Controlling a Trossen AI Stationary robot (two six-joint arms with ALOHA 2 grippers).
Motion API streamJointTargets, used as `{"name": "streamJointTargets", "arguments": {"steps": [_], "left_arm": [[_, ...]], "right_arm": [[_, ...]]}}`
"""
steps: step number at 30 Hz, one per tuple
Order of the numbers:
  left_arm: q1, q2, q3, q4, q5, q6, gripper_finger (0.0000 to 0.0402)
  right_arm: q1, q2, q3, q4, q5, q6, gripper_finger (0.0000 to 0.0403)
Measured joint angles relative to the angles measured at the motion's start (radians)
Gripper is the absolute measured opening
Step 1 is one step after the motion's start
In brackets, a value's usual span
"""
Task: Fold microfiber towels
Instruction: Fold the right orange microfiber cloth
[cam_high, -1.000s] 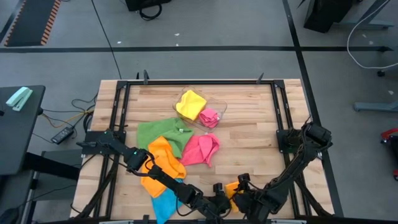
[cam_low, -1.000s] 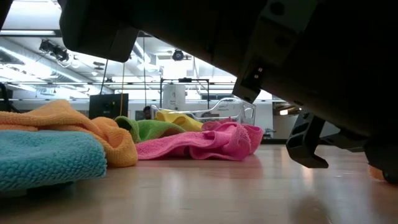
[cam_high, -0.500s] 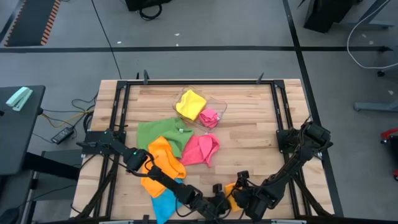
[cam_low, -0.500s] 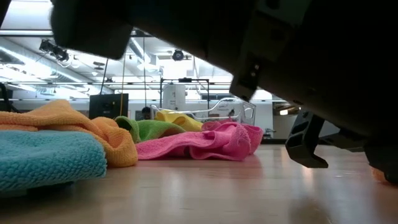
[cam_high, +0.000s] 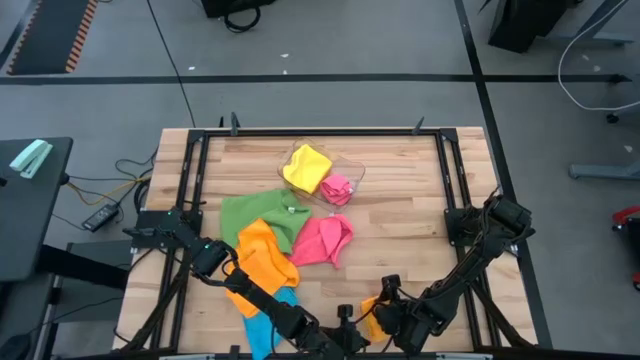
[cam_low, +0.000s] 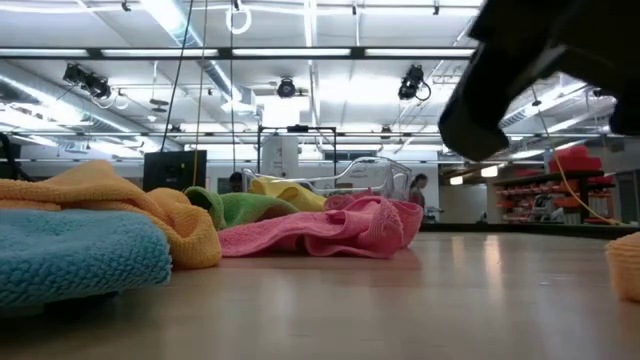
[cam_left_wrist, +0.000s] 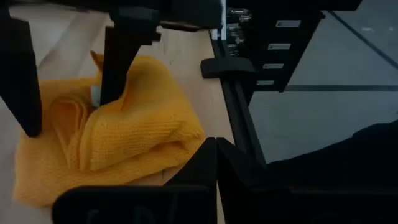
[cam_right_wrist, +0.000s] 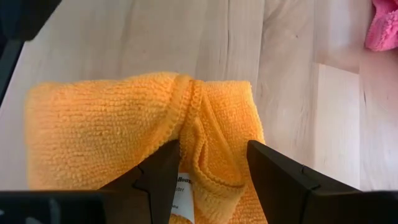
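My right pincer (cam_right_wrist: 208, 171) sits at the near edge of the pale wooden plank table (cam_high: 400, 200), its two dark fingers (cam_right_wrist: 283, 183) spread apart and planted on a folded orange microfiber towel (cam_right_wrist: 124, 134); a raised ridge of the cloth lies between them, but whether I truly grasp it I cannot tell. My left pincer (cam_left_wrist: 216, 146) is clenched tight and empty, just beside that same folded orange towel (cam_left_wrist: 106, 143), also at the near edge. The other towels lie toward the middle of the table: a blue one (cam_high: 262, 325) nearest me, a loose orange one (cam_high: 262, 262) against it, a green one (cam_high: 258, 212) beyond, a crumpled pink one (cam_high: 325, 240) beside those, and a yellow one (cam_high: 306, 165) with a small pink one (cam_high: 338, 187) in the clear plastic tray (cam_high: 355, 170).
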Motion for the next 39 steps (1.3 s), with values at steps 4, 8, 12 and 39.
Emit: {"name": "streamJointTargets", "arguments": {"steps": [4,8,12,39], "left_arm": [[-0.005,-0.007,0.0,0.033,-0.057,0.021,0.0015],[0.009,0.002,0.0,0.066,-0.124,0.017,0.0023],[0.023,0.024,0.0,0.079,-0.128,-0.03,0.0018],[0.041,0.039,0.0,0.032,-0.176,-0.031,0.0021]], "right_arm": [[0.0,0.0,0.0,0.002,0.0,0.001,0.02],[0.0,0.0,0.0,0.004,0.002,0.01,0.02],[0.0,0.0,0.0,0.009,0.007,0.019,0.02],[0.0,-0.072,0.05,-0.071,-0.022,0.081,0.02]]}}
